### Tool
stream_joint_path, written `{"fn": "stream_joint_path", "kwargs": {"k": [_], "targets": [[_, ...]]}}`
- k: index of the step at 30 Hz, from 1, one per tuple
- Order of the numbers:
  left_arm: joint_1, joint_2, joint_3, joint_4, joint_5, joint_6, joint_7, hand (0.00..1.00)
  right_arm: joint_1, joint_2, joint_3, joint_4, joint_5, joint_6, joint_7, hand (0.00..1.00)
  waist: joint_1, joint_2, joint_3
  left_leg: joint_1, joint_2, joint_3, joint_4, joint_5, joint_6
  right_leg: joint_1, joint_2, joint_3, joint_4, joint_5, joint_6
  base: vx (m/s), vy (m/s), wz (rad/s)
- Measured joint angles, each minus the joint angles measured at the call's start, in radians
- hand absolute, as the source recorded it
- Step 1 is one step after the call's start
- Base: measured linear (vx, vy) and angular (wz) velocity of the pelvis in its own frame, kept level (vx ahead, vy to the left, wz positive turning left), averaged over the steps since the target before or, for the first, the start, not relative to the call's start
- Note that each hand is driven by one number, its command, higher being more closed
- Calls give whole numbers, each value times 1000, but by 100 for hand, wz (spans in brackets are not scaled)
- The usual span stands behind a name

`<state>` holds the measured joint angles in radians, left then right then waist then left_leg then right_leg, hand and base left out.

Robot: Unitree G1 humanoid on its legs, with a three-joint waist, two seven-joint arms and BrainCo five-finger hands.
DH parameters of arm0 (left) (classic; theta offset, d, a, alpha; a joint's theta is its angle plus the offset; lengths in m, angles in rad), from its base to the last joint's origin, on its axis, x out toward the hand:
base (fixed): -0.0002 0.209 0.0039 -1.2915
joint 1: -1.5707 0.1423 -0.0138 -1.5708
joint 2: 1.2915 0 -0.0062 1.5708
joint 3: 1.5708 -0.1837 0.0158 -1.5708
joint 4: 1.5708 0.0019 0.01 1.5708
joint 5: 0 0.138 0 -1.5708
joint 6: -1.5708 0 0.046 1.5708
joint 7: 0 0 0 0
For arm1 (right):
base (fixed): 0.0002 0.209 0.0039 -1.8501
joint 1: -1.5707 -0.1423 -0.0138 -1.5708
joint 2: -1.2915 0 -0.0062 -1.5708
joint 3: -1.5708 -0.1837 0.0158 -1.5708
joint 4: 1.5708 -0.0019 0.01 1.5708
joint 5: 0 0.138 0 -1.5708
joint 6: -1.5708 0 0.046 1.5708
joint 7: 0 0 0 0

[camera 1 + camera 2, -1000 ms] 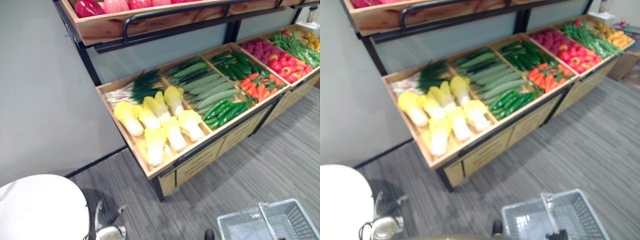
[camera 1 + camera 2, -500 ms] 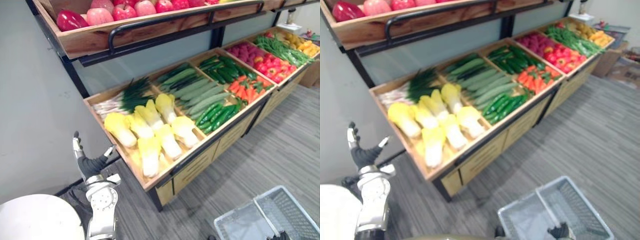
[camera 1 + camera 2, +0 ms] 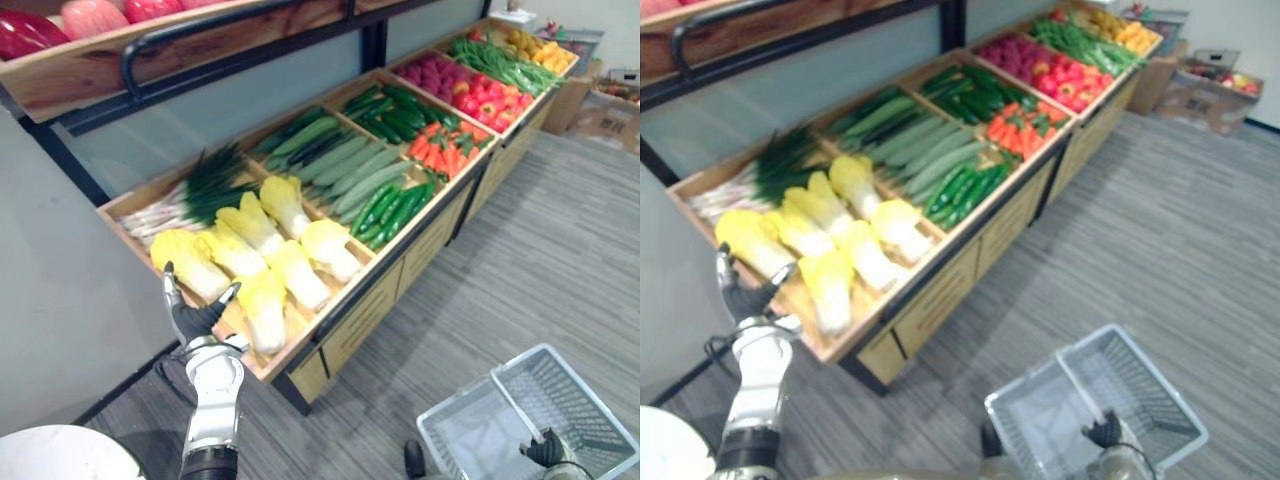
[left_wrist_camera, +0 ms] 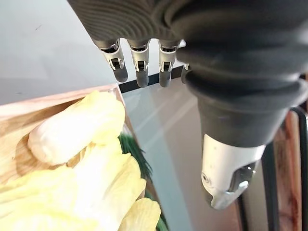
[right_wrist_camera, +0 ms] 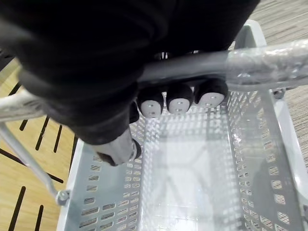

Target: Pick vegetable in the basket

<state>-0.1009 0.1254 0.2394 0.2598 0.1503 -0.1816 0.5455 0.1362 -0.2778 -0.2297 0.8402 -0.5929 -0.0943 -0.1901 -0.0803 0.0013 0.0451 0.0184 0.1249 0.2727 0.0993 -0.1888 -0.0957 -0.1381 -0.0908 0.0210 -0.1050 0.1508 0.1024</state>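
Observation:
Several pale yellow cabbages [image 3: 265, 255] lie in the front left bin of a wooden produce stand [image 3: 330, 315]. My left hand [image 3: 195, 318] is open, fingers [image 4: 137, 67] straight, raised just before the bin's front left corner, close to the nearest cabbage [image 4: 77, 130] but not touching it. A grey plastic basket [image 3: 580, 385] hangs low at the right, empty inside. My right hand [image 3: 545, 452] is shut on the basket's handle [image 5: 250, 57], its fingers [image 5: 178, 103] curled under the bar.
Behind the cabbages lie scallions [image 3: 190, 190]. To the right are long cucumbers [image 3: 350, 170], small green cucumbers [image 3: 395, 205], carrots [image 3: 445, 150] and red peppers [image 3: 435, 75]. An upper shelf [image 3: 90, 70] with red fruit overhangs the bins. Cardboard boxes [image 3: 1215, 90] stand far right on the grey floor.
The camera has swung, shifting the whole stand in view. My left hand rose into view and has moved up to the cabbage bin's front corner. The right hand still holds the basket.

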Motion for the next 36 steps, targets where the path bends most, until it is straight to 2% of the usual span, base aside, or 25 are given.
{"fn": "stream_joint_path", "kwargs": {"k": [4,11,20,28,36], "targets": [[-44,3,-1,71,-28,19,4,0,-25,-1,15,-14,-18,0,-3,100,-4,-3,30,0,-2,21,-11,0,0,-20,4,21,0,12,0,26,0,-18],[-103,6,0,116,-51,22,43,0,-63,-1,53,-47,-19,-1,-13,100,-25,-8,73,-25,-9,21,-11,0,0,-51,-4,31,0,20,1,8,4,-4],[-133,6,-2,148,-51,38,81,0,-99,-1,93,-52,-18,-6,-22,100,-23,-12,105,-67,-9,22,10,-1,0,-88,-6,39,0,33,-1,-17,-16,-1],[-129,-6,-18,153,-50,44,81,0,-101,-1,92,-53,-19,-4,-43,100,-23,-12,114,-70,-2,27,15,-2,-2,-93,2,45,0,36,-4,-13,-36,-3],[-128,-5,-36,267,-50,66,71,0,-103,-1,92,-59,-19,-4,-47,100,-22,-11,135,-69,5,33,29,-12,-5,-89,8,51,0,36,-4,0,-3,-2]]}}
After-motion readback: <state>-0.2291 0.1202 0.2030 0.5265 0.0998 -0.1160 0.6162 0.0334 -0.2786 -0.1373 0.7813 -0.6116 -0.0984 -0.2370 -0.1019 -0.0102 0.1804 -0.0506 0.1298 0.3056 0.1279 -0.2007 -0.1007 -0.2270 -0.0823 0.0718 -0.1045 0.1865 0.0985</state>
